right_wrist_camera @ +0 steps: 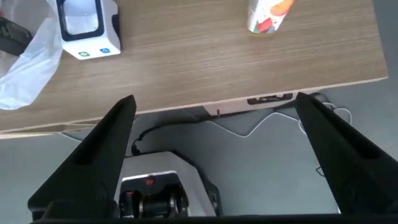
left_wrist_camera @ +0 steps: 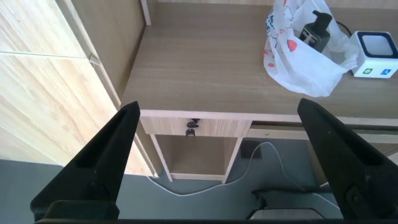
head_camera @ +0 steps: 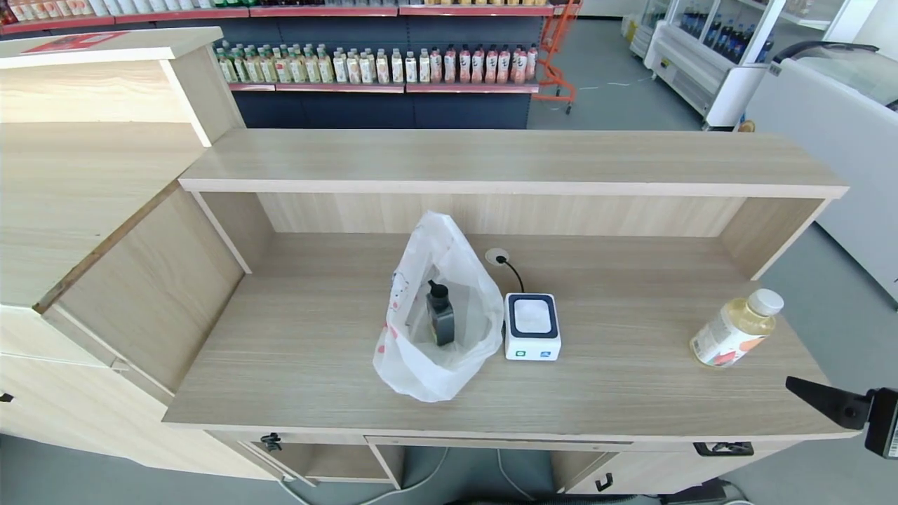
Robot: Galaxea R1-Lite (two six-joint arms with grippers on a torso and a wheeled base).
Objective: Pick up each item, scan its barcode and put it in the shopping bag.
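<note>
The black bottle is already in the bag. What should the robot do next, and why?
Probably move the right gripper toward the drink bottle and grasp it. That bottle sits on the right part of the counter, outside the shopping bag, and the right gripper is open, empty and on that side.

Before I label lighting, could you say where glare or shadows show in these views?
Head view: even light, faint shadows beside the shopping bag and bottle. Right wrist view: the scanner window glares white. Left wrist view: no glare on the counter.
</note>
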